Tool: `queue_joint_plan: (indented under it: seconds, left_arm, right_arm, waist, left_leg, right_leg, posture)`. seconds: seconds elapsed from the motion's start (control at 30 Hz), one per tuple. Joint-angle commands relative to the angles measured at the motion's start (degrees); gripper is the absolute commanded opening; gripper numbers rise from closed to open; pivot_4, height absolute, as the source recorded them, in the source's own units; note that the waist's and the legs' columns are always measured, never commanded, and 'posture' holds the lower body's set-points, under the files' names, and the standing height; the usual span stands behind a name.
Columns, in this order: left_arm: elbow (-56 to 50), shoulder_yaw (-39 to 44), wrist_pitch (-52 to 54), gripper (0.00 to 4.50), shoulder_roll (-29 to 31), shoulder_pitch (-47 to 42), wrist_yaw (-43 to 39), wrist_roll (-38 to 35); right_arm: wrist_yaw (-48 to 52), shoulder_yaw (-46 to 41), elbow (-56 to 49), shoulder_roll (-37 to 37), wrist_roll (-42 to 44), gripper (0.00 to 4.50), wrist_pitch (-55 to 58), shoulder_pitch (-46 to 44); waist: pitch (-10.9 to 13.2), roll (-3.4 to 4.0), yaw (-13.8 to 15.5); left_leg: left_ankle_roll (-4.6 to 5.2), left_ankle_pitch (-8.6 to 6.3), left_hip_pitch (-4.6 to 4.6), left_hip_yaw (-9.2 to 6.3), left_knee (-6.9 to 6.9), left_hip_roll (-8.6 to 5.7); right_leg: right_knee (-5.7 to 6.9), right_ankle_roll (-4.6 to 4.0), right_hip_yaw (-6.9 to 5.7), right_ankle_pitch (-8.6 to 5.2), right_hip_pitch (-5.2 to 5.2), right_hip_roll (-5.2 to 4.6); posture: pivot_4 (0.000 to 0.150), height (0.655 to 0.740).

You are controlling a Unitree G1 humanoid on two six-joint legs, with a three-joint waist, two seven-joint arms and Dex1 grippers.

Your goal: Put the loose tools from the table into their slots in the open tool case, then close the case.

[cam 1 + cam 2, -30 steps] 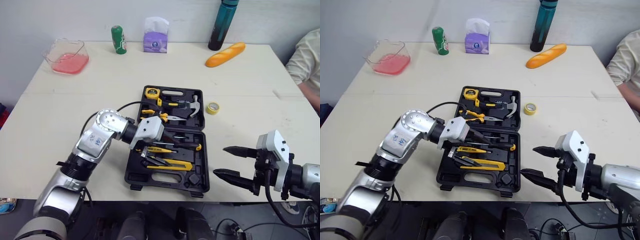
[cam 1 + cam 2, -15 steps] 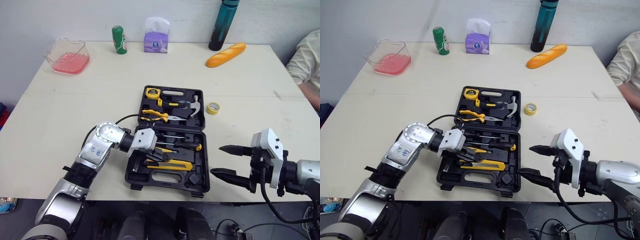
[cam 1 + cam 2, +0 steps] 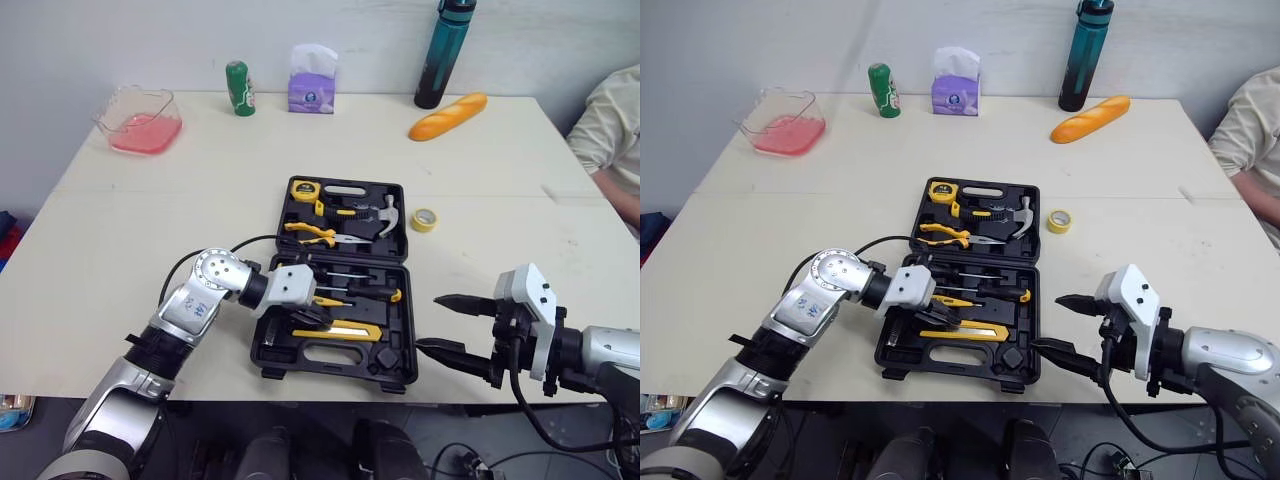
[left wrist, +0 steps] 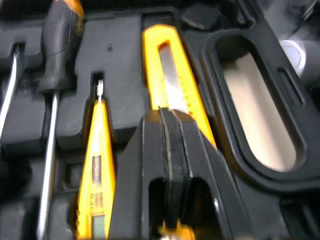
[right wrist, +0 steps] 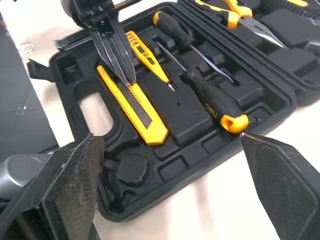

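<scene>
Down from the hinge line of the tool case [image 3: 330,372], where it hung a second ago, the left gripper [image 3: 318,317] now sits low over the near half, while the right gripper [image 3: 430,322] hangs off the case's near right corner. From the head cameras we see the case lying open on the table [image 3: 150,220] with hammer [image 3: 388,212], pliers [image 3: 312,231], tape measure [image 3: 303,187] and screwdrivers [image 3: 365,290] bedded in it. One loose thing lies outside: a yellow tape roll [image 3: 426,218] on the tabletop just beside the far half's right wall. The right gripper's fingers are spread wide and hold nothing. In the left wrist view we look along two black fingers pressed together, tips on the yellow utility knife [image 4: 172,75], which lies in its long recess between a yellow tester screwdriver [image 4: 95,165] and the handle cut-out [image 4: 260,105]. In the right wrist view the same closed fingers touch the knife from above, and the knife looks about level with the moulding. We judge the step in hand to be seating that knife. Doing it well means pushing straight down, not sideways, so the knife does not ride up over the recess edge; a tool left proud would likely stop the lid closing. We would then lift straight up, clear of the screwdrivers, and leave the tape roll to the open right gripper, which is nearer to it. Which slot the roll belongs in, we cannot tell.
</scene>
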Motion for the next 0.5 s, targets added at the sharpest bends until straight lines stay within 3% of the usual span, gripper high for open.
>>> queue_joint_plan:
  seconds: [0.03, 0.1, 0.27, 0.5]
  left_arm:
    - [-7.3, 13.7, 13.3, 1.38, 3.9, 1.0, 1.3, -13.7]
    - [-8.5, 21.7, 19.6, 2.28, 6.9, 2.6, 4.6, -18.5]
    - [-2.9, 32.6, 13.8, 4.48, 15.1, 11.4, 12.0, -13.0]
    - [4.3, 45.9, 2.9, 4.48, 19.5, 23.2, 22.0, -7.8]
  right_arm:
    - [-0.1, -7.6, 3.2, 0.7, -1.7, 4.50, -2.3, 2.4]
    - [1.2, -12.1, 6.2, 0.4, -3.3, 4.50, -3.4, 4.9]
    - [6.3, -22.2, 15.8, -1.3, -8.3, 4.50, -6.6, 10.7]
    - [8.7, -28.6, 29.6, -2.2, -15.3, 4.50, -12.2, 13.1]
  waist:
    - [0.0, -0.05, -0.1]
    - [0.1, -0.07, -0.2]
    - [0.0, -0.03, -0.1]
    - [0.1, -0.12, 0.0]
  left_leg:
    - [0.00, 0.00, -0.05, 0.01, 0.00, 0.00]
    - [0.00, 0.00, -0.13, 0.02, -0.02, 0.00]
    - [0.01, -0.01, 0.00, 0.13, -0.10, -0.08]
    - [0.08, -0.15, -0.08, 0.16, -0.11, -0.09]
  right_leg:
    - [0.00, 0.00, -0.03, 0.00, -0.06, 0.00]
    - [-0.01, 0.00, -0.04, 0.00, -0.16, -0.01]
    - [-0.01, 0.00, -0.02, 0.00, -0.10, -0.01]
    - [-0.24, -0.01, 0.00, -0.01, -0.29, -0.25]
  posture:
    - [0.150, 0.7400]
    - [0.150, 0.7400]
    - [0.150, 0.7400]
    - [0.150, 0.7400]
